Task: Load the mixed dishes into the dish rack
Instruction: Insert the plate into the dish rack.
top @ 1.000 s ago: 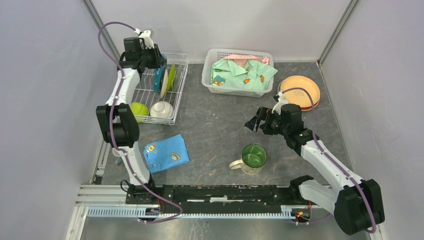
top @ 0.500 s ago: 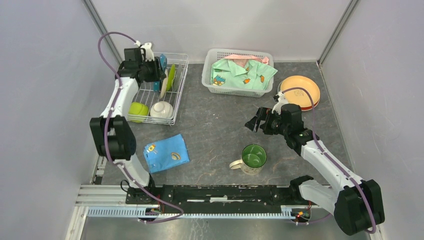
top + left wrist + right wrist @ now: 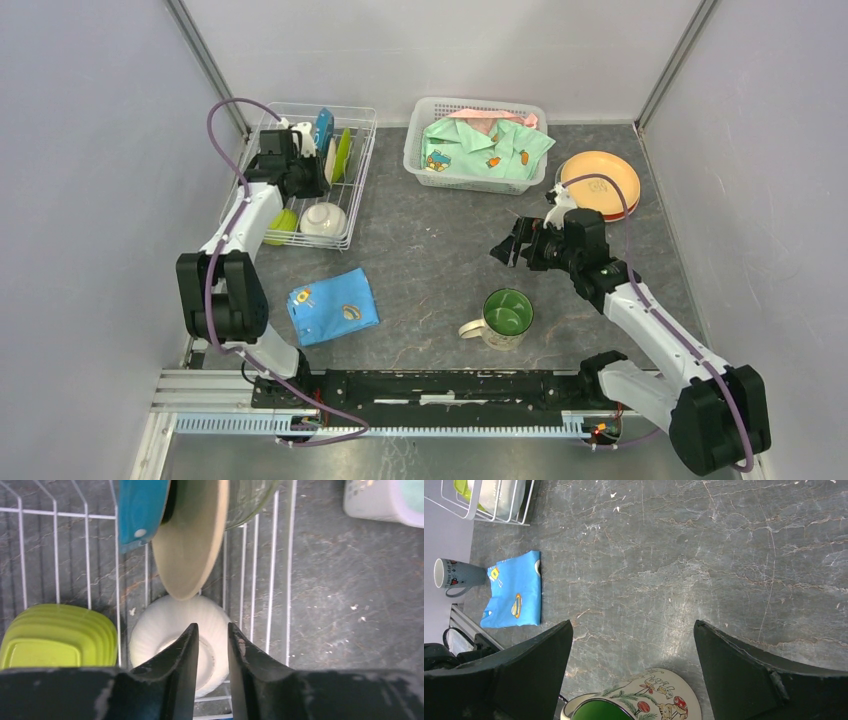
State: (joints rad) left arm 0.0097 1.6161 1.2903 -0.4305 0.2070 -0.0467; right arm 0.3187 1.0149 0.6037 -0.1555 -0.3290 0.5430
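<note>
The white wire dish rack (image 3: 352,190) (image 3: 290,555) stands at the back left. A blue plate (image 3: 322,128) (image 3: 140,505), a cream plate (image 3: 192,540) and a green plate (image 3: 343,152) (image 3: 250,500) stand on edge in it. A white bowl (image 3: 323,219) (image 3: 165,630) and a lime-green bowl (image 3: 282,220) (image 3: 55,635) lie at its near end. My left gripper (image 3: 308,180) (image 3: 212,627) hovers over the white bowl, its jaws a narrow gap apart and empty. The green-lined mug (image 3: 505,315) (image 3: 644,700) stands mid-table, below my wide-open right gripper (image 3: 510,245) (image 3: 634,630). An orange plate (image 3: 598,180) lies on a red one at the right.
A white latticed basket (image 3: 420,160) with green clothing sits at the back centre. A folded blue cloth (image 3: 332,305) (image 3: 514,590) lies near the left arm's base. A grey cup (image 3: 454,574) stands beside that cloth. Grey walls close in both sides.
My left gripper has drawn back from the upright plates toward the rack's near end, and the blue plate now stands free. The right arm has not moved.
</note>
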